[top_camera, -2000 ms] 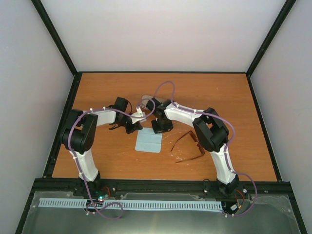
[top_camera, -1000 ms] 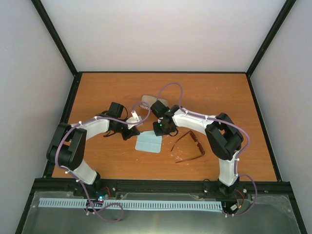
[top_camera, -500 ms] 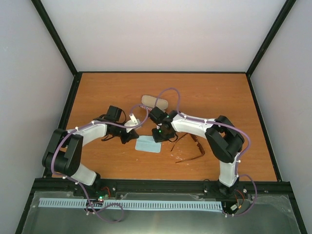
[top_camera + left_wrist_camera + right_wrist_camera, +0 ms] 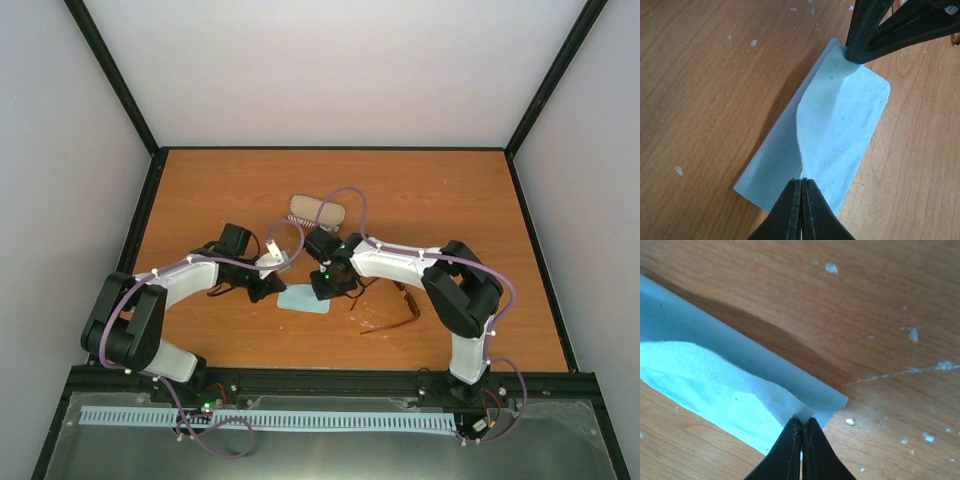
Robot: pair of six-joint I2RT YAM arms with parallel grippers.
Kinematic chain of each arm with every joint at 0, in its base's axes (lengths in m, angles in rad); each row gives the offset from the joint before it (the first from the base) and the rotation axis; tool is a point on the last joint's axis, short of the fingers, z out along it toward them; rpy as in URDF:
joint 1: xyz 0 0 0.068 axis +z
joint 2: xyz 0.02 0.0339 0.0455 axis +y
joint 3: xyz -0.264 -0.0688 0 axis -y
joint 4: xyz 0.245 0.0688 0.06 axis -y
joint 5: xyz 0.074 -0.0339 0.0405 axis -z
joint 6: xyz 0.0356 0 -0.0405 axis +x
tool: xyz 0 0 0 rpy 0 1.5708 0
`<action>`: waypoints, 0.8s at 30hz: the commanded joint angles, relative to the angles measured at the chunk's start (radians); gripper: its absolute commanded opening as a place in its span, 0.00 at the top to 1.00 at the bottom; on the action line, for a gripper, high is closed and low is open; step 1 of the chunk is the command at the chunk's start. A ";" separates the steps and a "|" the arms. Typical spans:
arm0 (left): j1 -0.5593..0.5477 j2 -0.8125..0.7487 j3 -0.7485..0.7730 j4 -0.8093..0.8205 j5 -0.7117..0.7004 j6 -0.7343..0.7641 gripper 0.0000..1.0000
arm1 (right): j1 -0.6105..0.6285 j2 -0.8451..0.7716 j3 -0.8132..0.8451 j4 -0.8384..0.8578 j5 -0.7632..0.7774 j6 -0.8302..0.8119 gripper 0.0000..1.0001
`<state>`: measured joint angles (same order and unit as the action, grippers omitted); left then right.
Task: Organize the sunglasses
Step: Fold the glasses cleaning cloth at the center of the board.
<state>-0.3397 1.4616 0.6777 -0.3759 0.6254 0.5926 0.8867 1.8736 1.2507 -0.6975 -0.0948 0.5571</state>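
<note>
The sunglasses (image 4: 395,300), thin reddish-brown with open temple arms, lie on the table right of the cloth; the right arm covers part of them. The light blue cloth (image 4: 304,299) lies folded over on itself between both grippers. My left gripper (image 4: 272,290) is shut on the cloth's left corner (image 4: 802,179). My right gripper (image 4: 334,287) is shut on its right corner (image 4: 802,417). In the left wrist view the right gripper's fingers (image 4: 865,35) pinch the cloth's far end. The upper layer (image 4: 840,125) lies over the lower one.
The tan oblong case (image 4: 316,211) lies behind the grippers toward the table's middle back. A black frame rail (image 4: 330,382) runs along the near edge. White specks (image 4: 831,268) dot the wooden table (image 4: 200,190).
Both grippers have moved toward the near edge, drawing the cloth's far edge over onto itself. The cloth now looks narrower. The case, partly hidden before, is in fuller view.
</note>
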 commanded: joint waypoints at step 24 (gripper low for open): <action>-0.025 -0.110 -0.037 -0.045 -0.053 -0.034 0.73 | 0.037 -0.132 -0.069 -0.031 0.027 0.046 0.95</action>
<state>-0.3557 1.3582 0.6266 -0.4431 0.6132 0.5896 0.9134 1.8099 1.1778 -0.7006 -0.1299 0.5777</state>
